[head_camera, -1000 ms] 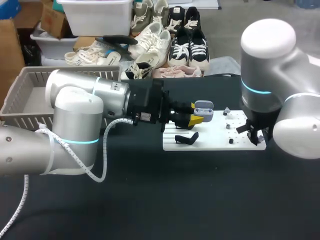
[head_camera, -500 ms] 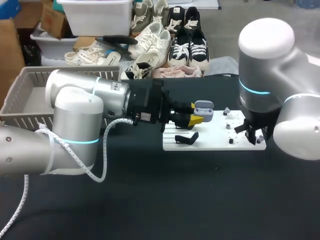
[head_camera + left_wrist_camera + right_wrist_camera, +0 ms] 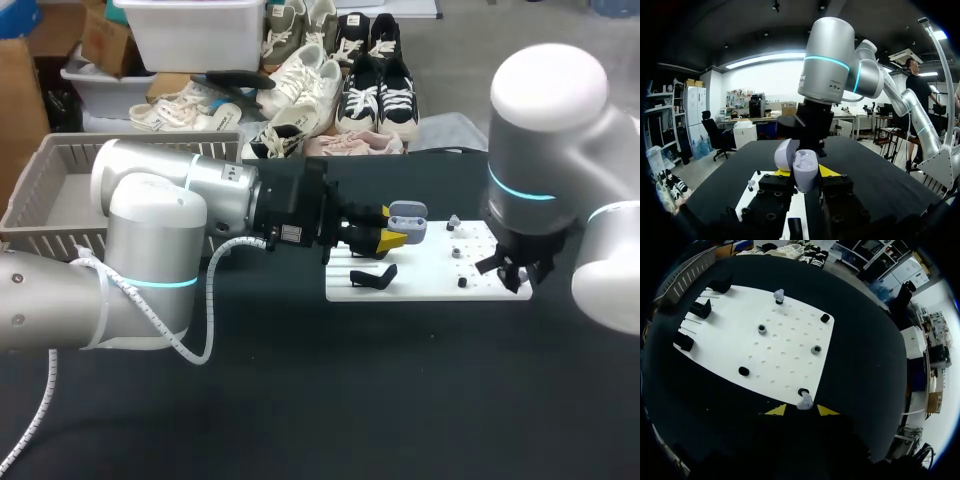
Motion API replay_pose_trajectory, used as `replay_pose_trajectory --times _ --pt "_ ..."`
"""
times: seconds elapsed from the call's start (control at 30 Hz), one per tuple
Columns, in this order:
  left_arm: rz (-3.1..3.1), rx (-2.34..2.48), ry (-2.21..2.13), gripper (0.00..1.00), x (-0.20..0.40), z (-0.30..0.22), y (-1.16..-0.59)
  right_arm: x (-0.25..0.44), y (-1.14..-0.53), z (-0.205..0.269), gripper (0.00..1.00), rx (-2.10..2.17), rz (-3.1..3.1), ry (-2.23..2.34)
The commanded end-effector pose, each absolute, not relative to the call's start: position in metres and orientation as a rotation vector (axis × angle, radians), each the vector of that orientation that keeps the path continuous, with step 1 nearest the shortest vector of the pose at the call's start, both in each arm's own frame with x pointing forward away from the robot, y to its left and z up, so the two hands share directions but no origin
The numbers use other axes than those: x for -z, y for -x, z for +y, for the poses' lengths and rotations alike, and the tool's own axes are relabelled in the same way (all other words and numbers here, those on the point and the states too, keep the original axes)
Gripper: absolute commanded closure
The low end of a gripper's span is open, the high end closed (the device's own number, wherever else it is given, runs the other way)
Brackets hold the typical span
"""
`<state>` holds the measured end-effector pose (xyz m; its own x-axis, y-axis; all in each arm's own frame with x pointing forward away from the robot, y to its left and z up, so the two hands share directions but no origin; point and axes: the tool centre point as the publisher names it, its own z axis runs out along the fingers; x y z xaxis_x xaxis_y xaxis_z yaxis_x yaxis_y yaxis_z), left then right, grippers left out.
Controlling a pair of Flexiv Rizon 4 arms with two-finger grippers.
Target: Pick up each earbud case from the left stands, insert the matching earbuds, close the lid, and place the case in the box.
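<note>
Right jaws released, straddling a grey earbud (image 3: pixel 804 401) on its peg at near right corner of white board (image 3: pixel 785 347). Bud sits centred btwn tips, so next move is prob. just a squeeze. Left jaws clenched on open earbud case (image 3: pixel 407 220), held over board's far edge, well apart.

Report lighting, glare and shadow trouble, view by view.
Head view: even light, sheen on the right arm's shell, right gripper dark beneath it. Left wrist view: backlit right arm, earbud case well lit. Right wrist view: white board bright without glare, earbud at its edge plain.
</note>
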<state>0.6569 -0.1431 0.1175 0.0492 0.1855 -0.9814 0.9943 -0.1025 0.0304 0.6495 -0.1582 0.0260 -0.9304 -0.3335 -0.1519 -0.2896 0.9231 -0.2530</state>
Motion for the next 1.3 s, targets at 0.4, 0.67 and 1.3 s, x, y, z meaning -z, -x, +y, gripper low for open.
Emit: replay_pose_trajectory --times 0.4,0.67,1.3 --pt "1.267 1.158 -1.442 1.00 -0.117 -0.143 -0.658 -0.022 -0.649 -0.167 0.64 0.350 2.843 0.532" --pt "1.267 1.158 -1.442 1.00 -0.117 -0.143 -0.658 -0.022 -0.652 -0.166 0.67 0.354 2.829 0.572" --pt "1.267 1.158 -1.442 1.00 -0.117 -0.143 -0.658 -0.017 -0.659 -0.167 0.67 0.375 2.819 0.614"
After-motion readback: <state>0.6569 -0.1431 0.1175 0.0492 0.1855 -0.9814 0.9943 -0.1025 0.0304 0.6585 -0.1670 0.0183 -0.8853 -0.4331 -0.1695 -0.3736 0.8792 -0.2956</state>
